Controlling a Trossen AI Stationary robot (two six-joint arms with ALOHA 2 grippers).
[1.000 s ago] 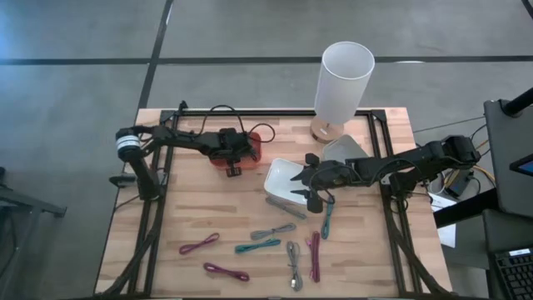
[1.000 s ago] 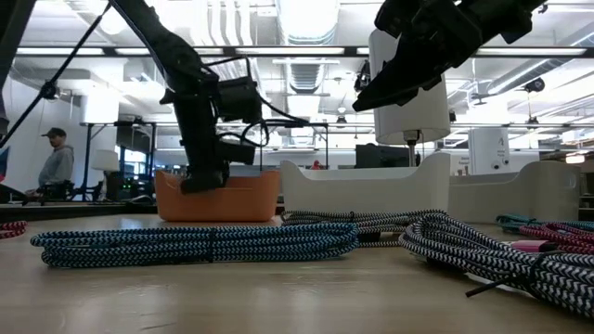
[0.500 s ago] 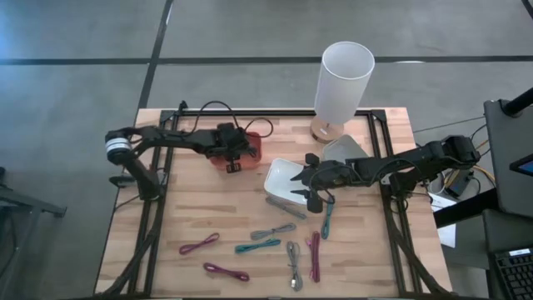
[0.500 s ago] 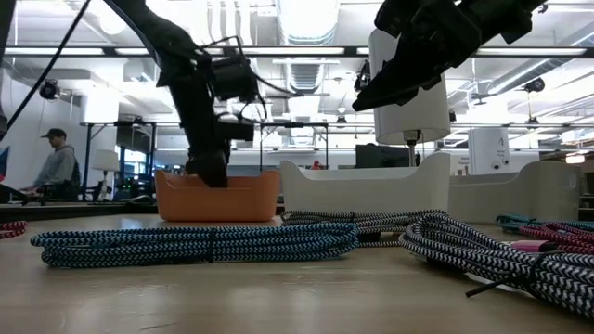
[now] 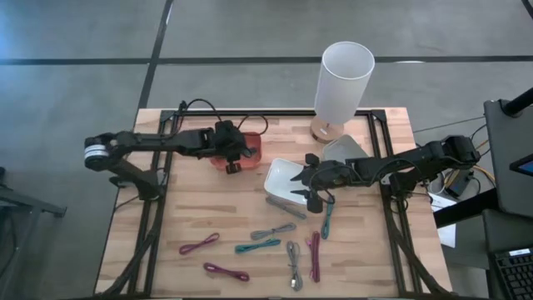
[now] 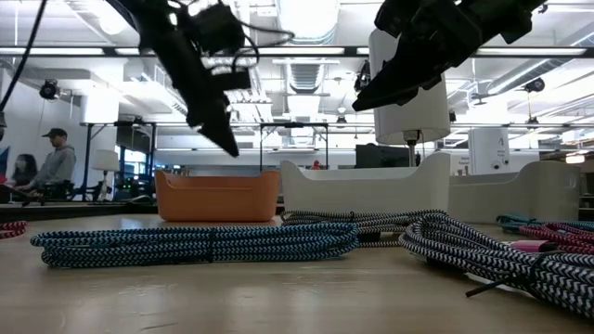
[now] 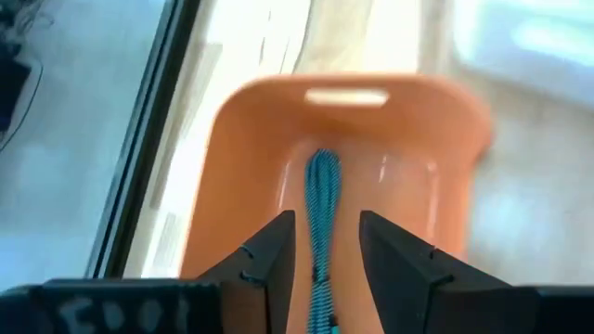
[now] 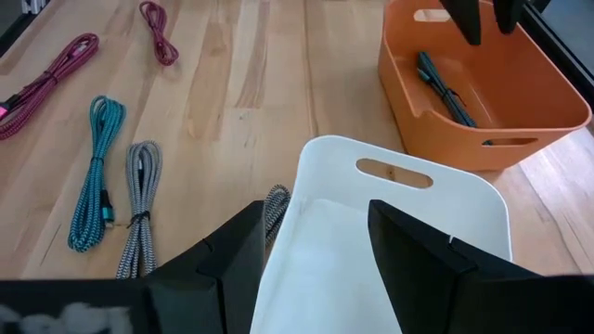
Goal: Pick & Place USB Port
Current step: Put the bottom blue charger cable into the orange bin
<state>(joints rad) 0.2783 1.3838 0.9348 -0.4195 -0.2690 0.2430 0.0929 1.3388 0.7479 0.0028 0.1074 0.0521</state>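
Note:
An orange bin (image 5: 256,143) stands left of a white bin (image 5: 281,173) on the wooden table. A teal cable (image 7: 322,186) lies on the orange bin's floor, also shown in the right wrist view (image 8: 444,85). My left gripper (image 7: 327,223) hovers open above that bin, clear of the cable; in the low view it (image 6: 223,139) hangs above the rim. My right gripper (image 8: 316,211) is open and hovers over the right edge of the white bin (image 8: 399,153), touching nothing. Several coiled cables lie on the near half of the table.
A tall white lamp (image 5: 341,79) stands at the far edge behind the white bin. Coiled cables lie nearer: three pink (image 5: 198,243), two teal (image 5: 256,245), three grey (image 5: 286,206). People stand in the room behind (image 6: 56,167).
My left gripper has risen out of the orange bin, from inside its walls to well above its rim, and the arm has drawn back toward the table's left. The teal cable has stayed on the bin's floor. My right arm has kept still.

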